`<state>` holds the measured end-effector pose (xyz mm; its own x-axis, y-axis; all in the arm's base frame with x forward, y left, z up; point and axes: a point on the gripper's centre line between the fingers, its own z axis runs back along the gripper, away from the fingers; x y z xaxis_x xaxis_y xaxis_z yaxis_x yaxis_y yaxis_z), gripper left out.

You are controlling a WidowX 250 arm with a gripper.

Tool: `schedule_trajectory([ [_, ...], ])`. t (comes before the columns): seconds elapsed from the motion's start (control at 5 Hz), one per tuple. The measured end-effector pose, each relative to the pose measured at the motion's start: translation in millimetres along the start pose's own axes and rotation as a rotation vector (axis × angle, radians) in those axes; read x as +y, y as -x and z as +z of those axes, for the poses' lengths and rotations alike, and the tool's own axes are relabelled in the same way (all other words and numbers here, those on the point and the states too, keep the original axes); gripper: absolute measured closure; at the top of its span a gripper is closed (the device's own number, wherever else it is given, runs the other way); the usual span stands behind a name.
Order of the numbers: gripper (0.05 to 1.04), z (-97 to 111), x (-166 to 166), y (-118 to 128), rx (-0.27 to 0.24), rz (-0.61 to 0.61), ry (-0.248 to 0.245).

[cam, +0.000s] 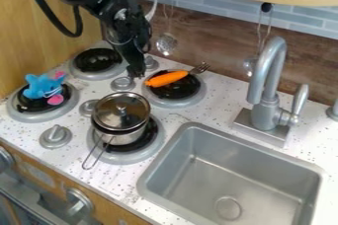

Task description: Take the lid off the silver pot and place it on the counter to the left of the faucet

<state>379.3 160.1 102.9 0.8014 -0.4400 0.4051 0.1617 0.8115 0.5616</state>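
The gripper (136,72) is suspended at the rear of the stovetop, pointed downward, with its tip near two control knobs and the carrot (167,78). No object is seen to be held; whether the claw is apart or together cannot be told from this angle. By this raised position, clearance over the lidded pot appears to be provided.

The carrot is laid on its side across the right rear burner (182,102), where a broad, low support is given to its length. The fork (199,68) is set at its thick end, tines directed toward the wall and projected past the burner edge — an arrangement by which the tines are left exposed.

The pot (123,137) is seated upright on the front burner (132,158), its base presumably steadied by that flat surface. It is covered by the lid (121,110), whose knob is turned upward and so left accessible. The wire handle (92,156) is extended toward the counter's front edge, away from the rear burners.

The blue toy (41,85) is rested on the left burner (29,117). A perforated ladle (166,45) is hung below the shelf — storage by which the counter beneath is presumably spared.
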Motion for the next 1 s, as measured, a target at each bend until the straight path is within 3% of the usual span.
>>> schedule_trajectory([
  [0.2, 0.082, -8.7, -11.0, 7.5, 0.028, 0.002, 0.033],
  [0.4, 0.082, -10.2, -24.8, 15.6, 0.043, 0.111, 0.126],
  [0.6, 0.082, -5.0, -22.4, 23.4, 0.045, 0.224, 0.188],
  [0.8, 0.082, 5.8, -11.6, 34.8, 0.034, 0.366, 0.227],
  [1.0, 0.082, 7.4, -12.4, 49.6, 0.088, 0.448, 0.242],
])
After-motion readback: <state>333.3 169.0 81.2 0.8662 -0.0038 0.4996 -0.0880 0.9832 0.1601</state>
